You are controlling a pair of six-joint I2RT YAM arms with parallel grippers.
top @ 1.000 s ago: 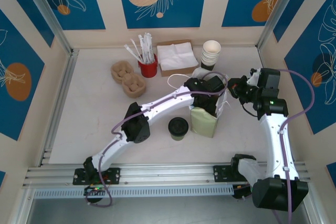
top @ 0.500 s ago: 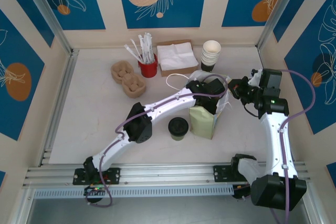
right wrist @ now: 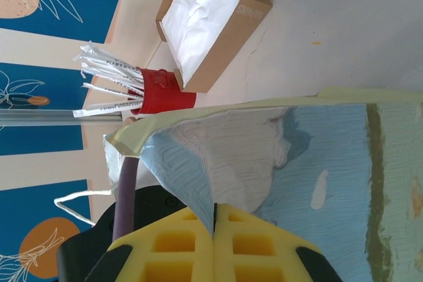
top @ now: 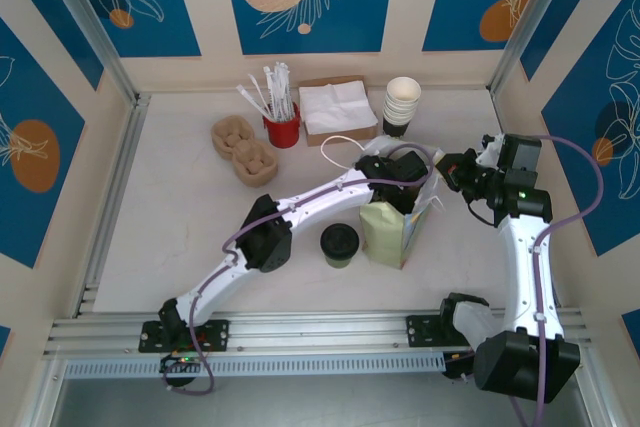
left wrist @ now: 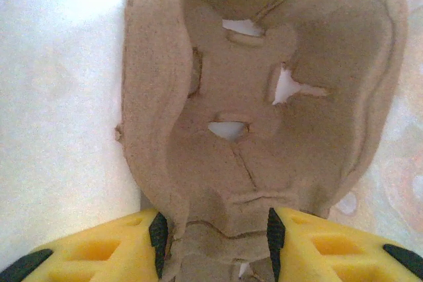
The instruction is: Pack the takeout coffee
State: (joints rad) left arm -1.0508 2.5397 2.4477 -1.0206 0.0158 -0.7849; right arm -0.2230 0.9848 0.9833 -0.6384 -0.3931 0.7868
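Two jobs: left gripper point(left wrist: 216, 242) pinches pulp carrier point(left wrist: 264, 97) inside bag point(top: 385, 237), right gripper point(right wrist: 213, 219) clamped on bag rim. Takeout coffee point(top: 339, 243) mid-frame, untouched; next probably drop carrier, grab it.

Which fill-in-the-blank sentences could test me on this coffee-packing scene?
1. The olive-green paper cup with a black plastic lid stands to the ___ of the pale green paper bag.
2. The right gripper pinches the rim of the paper ___.
3. The left gripper holds a ___ moulded-pulp cup carrier.
Missing: left; bag; brown.
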